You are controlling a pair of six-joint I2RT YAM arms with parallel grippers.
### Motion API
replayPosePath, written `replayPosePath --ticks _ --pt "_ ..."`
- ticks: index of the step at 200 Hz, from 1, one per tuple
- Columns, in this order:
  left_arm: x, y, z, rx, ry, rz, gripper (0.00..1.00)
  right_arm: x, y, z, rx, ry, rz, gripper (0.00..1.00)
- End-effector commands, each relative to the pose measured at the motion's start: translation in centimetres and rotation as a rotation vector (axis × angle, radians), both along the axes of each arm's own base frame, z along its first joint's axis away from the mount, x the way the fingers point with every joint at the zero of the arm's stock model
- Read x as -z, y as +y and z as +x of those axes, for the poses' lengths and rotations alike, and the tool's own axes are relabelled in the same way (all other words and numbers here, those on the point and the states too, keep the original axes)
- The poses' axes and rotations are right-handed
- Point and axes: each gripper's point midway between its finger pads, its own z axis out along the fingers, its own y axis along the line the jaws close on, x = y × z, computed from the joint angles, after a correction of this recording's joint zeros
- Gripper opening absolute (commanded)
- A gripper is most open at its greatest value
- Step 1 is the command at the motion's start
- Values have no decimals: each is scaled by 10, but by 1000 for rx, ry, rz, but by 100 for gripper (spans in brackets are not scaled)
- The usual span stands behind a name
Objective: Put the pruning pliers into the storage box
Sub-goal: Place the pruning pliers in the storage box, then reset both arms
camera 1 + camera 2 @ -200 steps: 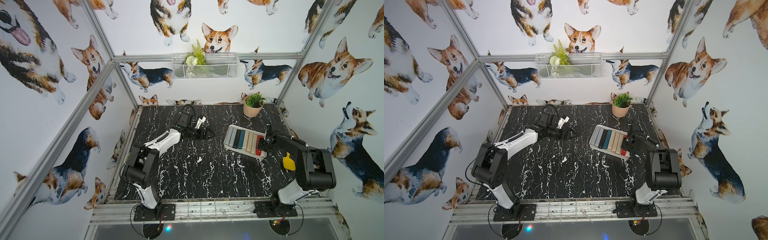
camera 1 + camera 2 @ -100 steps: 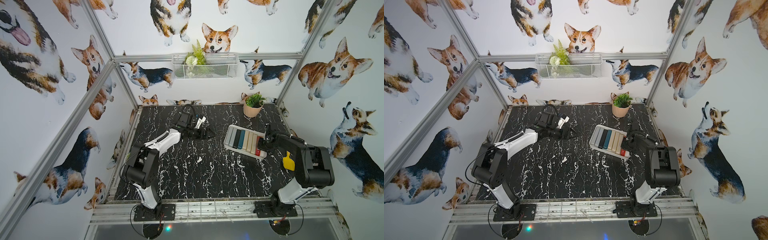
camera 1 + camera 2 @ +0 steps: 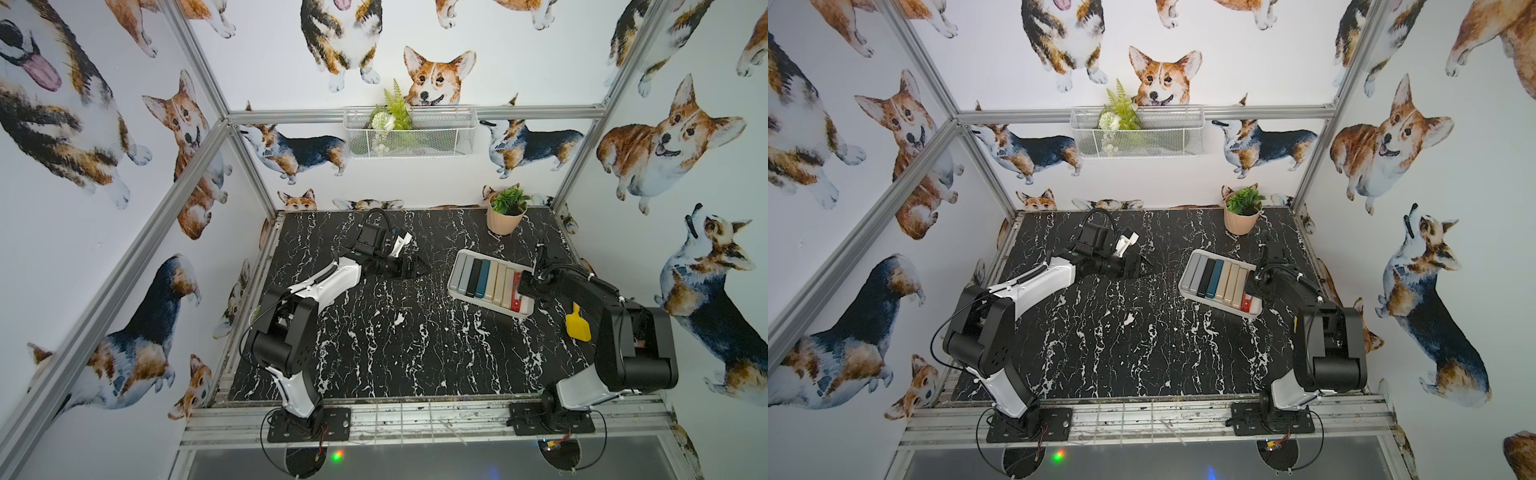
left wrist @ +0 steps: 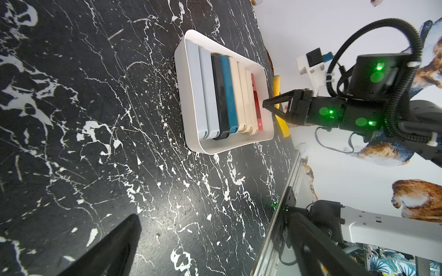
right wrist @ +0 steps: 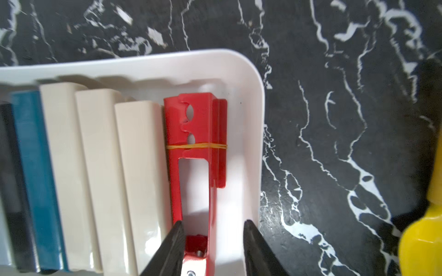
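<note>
- Black marbled table [image 3: 374, 332], ringed by corgi-print walls [image 3: 124, 166].
- All eight pruning pliers [image 3: 484, 279] lie side by side in the storage box [image 3: 482, 304], near the table's right edge.
- Right gripper [image 5: 212, 223]: jaws apart, straddling the red pliers [image 5: 191, 167].
- Left gripper [image 3: 413, 267]: toward the far edge, jaw state unclear.

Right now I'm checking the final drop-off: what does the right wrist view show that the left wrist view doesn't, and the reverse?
Only the right wrist view: a yellow rubber band around the red pliers, and the right gripper with jaws parted at their end. Only the left wrist view: the whole storage box with all eight pliers side by side, and the right arm from outside. Both: the red pliers lying last in the row beside the beige pliers, and a yellow object outside the box.
</note>
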Motion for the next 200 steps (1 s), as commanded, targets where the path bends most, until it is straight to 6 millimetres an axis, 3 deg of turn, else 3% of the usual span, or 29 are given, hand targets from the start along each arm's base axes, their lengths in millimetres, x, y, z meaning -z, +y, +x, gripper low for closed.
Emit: replayPosePath --ticks 1,31,45,53,62,89,93,107,111,140,200 --pt "-6 -2 2 14 -40 -16 100 -21 7 -1 -43 -51 22 50" --pt "-8 0 3 6 -87 -15 100 -54 26 -3 -128 -193 104 62" --pt "-8 3 2 8 -111 3 100 -69 31 -6 -147 -246 121 73" --pt "-10 5 2 12 -130 13 100 -76 33 -8 -156 -268 130 82" --pt "-13 7 2 16 -151 24 100 -82 36 -10 -167 -280 144 100" --pt "-20 16 5 22 -227 81 100 -94 45 -15 -199 -319 187 100" --pt "-33 19 3 19 -263 81 100 -96 46 -16 -200 -327 191 100" --pt "-39 27 5 5 -300 116 100 -91 48 -18 -204 -327 204 100" --pt "-41 30 6 0 -306 123 100 -99 49 -20 -210 -354 206 100" --pt "-43 51 7 -39 -329 189 100 -92 51 -25 -229 -347 210 100" --pt "-25 142 24 -343 -475 561 100 -75 31 -19 -195 -479 76 100"
